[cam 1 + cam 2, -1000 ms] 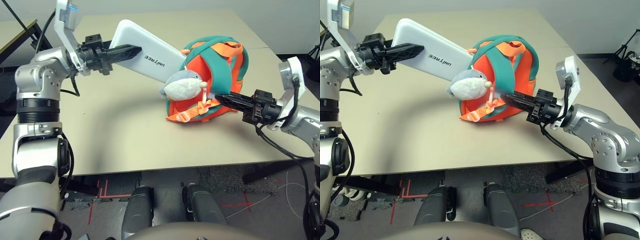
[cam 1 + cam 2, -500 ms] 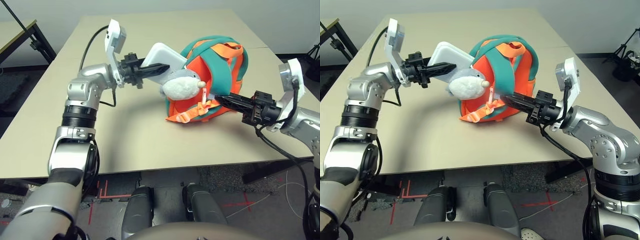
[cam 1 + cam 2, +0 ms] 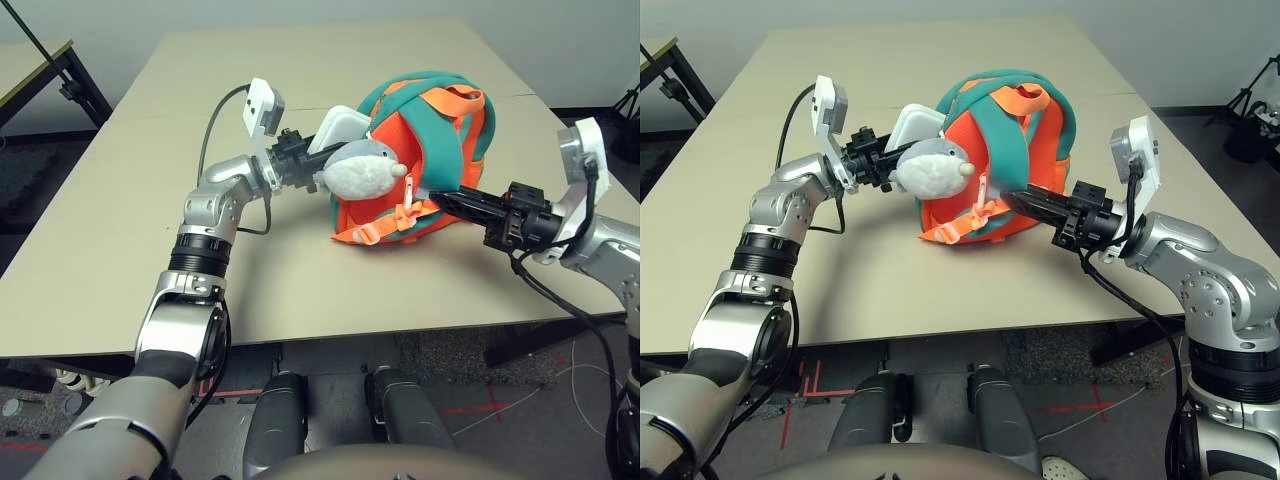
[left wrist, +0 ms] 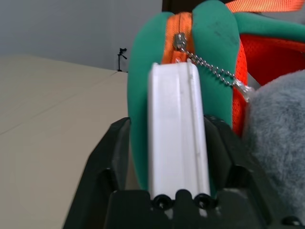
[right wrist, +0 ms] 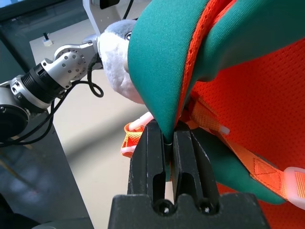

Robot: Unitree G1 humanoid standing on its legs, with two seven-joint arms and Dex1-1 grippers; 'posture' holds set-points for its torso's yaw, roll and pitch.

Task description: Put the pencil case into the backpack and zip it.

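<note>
Now pencil case (image 4: pixel 177 138) end-on toward backpack (image 3: pixel 430 150) zipper

A beige table (image 3: pixel 120 200) fills the scene — beside it, at far left, another table's corner (image 3: pixel 40 62).

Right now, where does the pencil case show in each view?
Left eye: the pencil case pokes out above the plush fish.
Right eye: same spot, behind the fish.
Left wrist: edge-on, centre, between the jaws.
Right wrist: not in it.
Shared landmark: the backpack.
</note>
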